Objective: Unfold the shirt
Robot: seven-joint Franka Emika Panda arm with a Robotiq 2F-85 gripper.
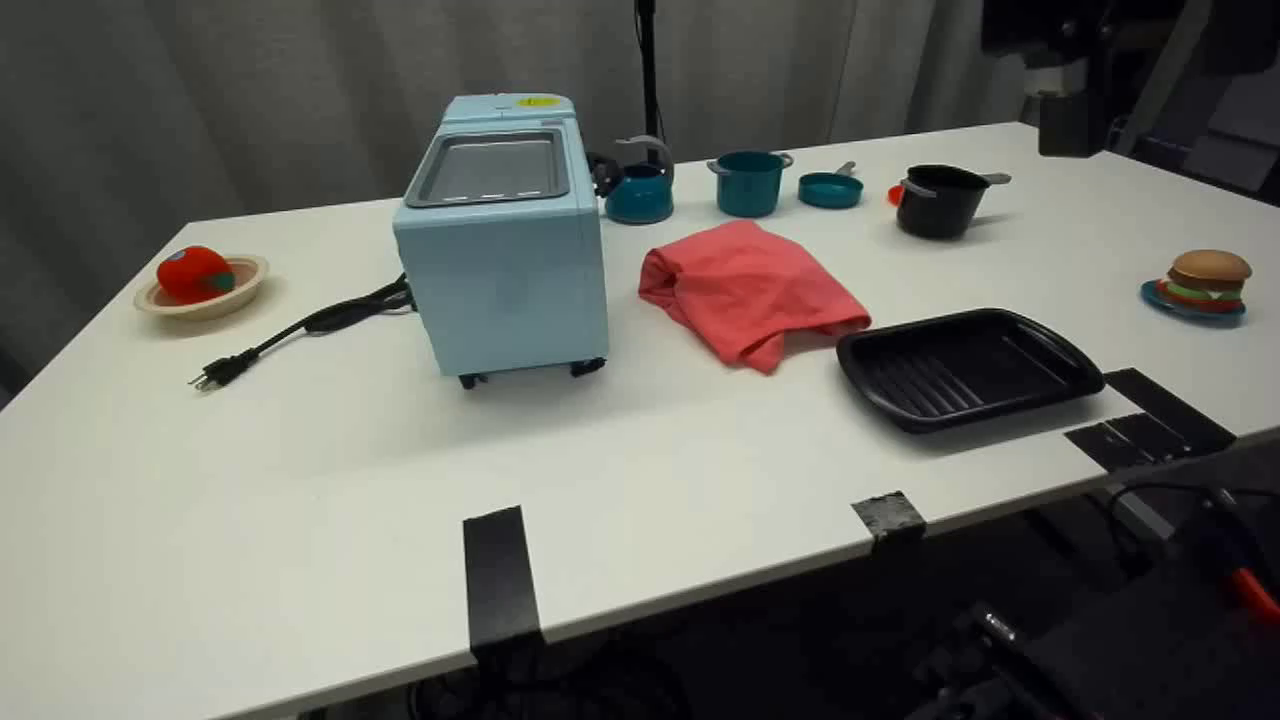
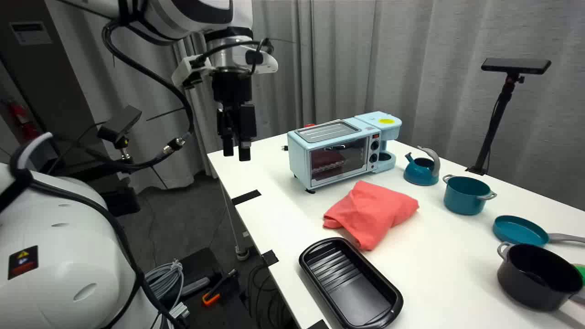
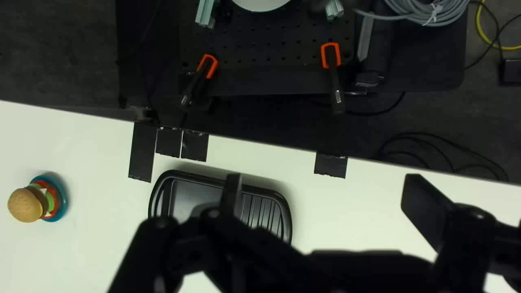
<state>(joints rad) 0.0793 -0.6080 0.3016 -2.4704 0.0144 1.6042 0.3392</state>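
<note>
Both exterior views slant across the table [image 1: 300, 500], the wrist view facing down.

From where I sit, an exterior view shows the shirt [image 1: 752, 285] near centre plain coral-red, the toaster oven [image 1: 505, 260] further left light blue, the tabletop [image 1: 300, 520] white.

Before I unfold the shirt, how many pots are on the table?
2. In an exterior view, the teal pot stands behind the shirt, between the kettle and the pan; the black pot stands right of the pan. The oven might hide others.
</note>
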